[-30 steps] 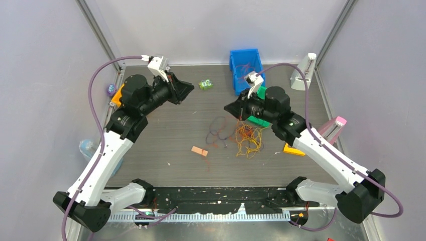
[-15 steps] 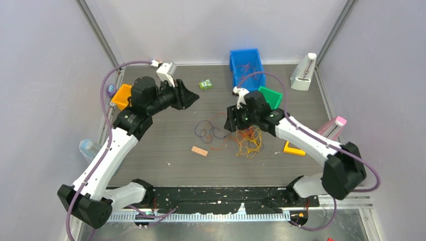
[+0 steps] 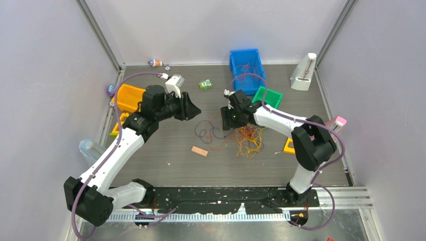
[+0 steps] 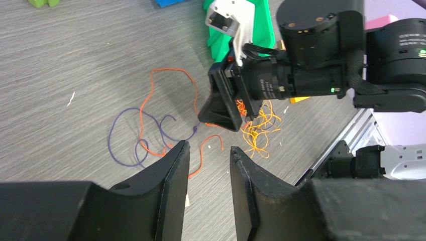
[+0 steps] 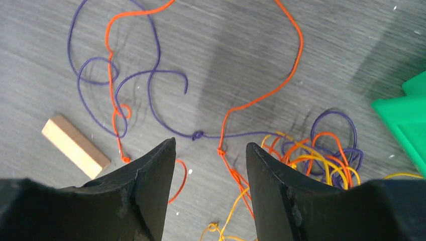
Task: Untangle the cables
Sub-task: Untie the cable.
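Cables [image 3: 249,142] sprawl mid-table: a yellow-orange clump on the right, with purple and red loops trailing left. Since a second ago my right gripper [image 3: 225,120] has come down to hang over them, and my left gripper [image 3: 193,108] has come in from the far left. Both have their fingers spread and hold nothing. The right wrist view resolves a small purple knot [image 5: 197,135] just beyond its fingertips. A wooden block [image 5: 75,145] lies just in front of the loops.

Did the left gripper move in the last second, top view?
Yes. The left gripper has moved toward the near edge and slightly right, away from the green toy and closer to the cables.
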Tool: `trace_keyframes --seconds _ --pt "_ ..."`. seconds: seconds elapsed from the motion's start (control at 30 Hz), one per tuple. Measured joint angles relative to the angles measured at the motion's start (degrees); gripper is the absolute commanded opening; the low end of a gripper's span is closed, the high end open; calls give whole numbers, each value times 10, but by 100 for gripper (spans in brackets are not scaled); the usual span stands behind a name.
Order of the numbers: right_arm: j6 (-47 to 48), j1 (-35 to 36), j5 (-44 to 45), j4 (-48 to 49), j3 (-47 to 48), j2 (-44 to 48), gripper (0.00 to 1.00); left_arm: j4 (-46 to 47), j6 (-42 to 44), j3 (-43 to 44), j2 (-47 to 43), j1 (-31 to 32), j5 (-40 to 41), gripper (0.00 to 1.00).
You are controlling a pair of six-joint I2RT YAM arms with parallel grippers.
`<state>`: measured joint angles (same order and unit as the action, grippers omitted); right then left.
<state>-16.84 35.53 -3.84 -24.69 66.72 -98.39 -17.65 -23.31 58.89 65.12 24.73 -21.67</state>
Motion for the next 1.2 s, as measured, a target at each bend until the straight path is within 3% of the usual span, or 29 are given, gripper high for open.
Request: trace_keyframes --seconds 0.3,0.37,0.43,0.47,0.5,0.7,0.9,1.03,1.2 --pt "-35 4 66 10 37 -82 54 3 11 -14 -20 0 0 36" --pt "-43 4 76 12 40 -99 45 3 11 -18 -23 0 0 36" --pt "-50 4 84 20 44 -105 30 3 12 -22 -24 0 0 37" --pt "-52 4 87 26 44 -107 15 3 12 -24 -25 0 0 36" --pt "-56 4 87 30 44 -110 10 3 12 -25 -25 0 0 36" --pt "-42 5 55 73 27 -105 5 4 13 -30 -30 0 0 36" --pt "-8 9 -18 85 -49 62 5 14 11 -43 -47 0 0 35" --pt "-14 10 -90 131 -46 218 5 31 4 -68 -69 0 0 35" --pt "-33 11 -144 151 4 304 5 50 -5 -68 -68 0 -8 35"
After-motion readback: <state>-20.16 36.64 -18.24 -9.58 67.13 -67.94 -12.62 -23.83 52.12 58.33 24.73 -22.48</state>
